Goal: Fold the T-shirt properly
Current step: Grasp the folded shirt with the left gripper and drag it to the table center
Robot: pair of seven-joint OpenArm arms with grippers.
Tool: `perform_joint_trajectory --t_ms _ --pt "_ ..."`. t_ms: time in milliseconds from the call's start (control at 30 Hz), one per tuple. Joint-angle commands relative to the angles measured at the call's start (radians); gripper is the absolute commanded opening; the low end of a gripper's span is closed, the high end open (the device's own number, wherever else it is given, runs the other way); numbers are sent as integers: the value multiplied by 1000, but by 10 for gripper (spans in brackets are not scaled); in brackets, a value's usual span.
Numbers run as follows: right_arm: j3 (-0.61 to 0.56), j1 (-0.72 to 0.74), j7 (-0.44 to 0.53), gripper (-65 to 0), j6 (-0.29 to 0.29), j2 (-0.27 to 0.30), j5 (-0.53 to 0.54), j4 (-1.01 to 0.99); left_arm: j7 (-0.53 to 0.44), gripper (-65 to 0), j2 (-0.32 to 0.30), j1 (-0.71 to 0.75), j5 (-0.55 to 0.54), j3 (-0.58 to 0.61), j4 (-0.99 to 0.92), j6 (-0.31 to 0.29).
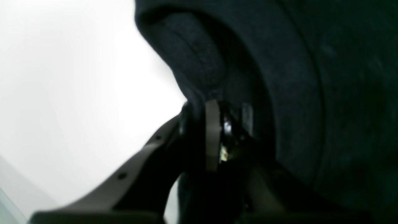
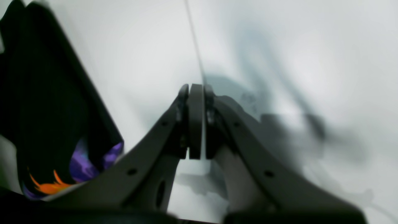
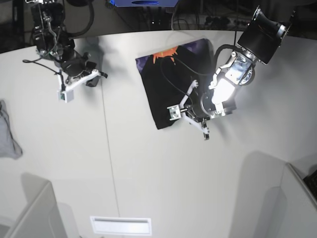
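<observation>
- The black cloth T-shirt with the orange-and-purple print lies folded on the white tabletop.
- Left tool is clamped on its near hem.
- Right tool is pinched together, holding nothing, well apart from the shirt.
- So I'd say the left arm is the one placed to pull.

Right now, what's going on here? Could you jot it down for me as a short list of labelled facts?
Table: white table, a seam running down it
T-shirt: black T-shirt, folded into a compact panel, orange-and-purple print at its far edge
Left gripper: left gripper shut on the T-shirt's near edge, black cloth bunched between the fingers
Right gripper: right gripper shut, holding nothing, above bare table away from the shirt
Other item: grey cloth at the table's edge
</observation>
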Motion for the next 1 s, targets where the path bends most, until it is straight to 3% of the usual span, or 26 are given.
perform_joint_trajectory --t_ms 0,167,333,533,733,967 --pt "8 6 19 -650 4 12 -3 21 -7 -650 6 -27 12 -2 -4 -8" --pt "8 7 19 -650 2 0 -3 17 -13 -650 22 -72 17 4 -26 -8" --pt "8 10 19 -650 -2 0 -3 16 -13 -650 27 -119 17 126 -24 -8" --pt "12 12 19 -650 -4 0 -3 16 -133 -650 35 -127 28 228 -26 -8" --pt "123 -22 19 -650 2 -49 -3 16 -81 -650 68 -153 26 227 -52 -8" --pt "138 -29 19 -650 4 -52 -3 16 -54 -650 64 -141 26 227 -61 -8"
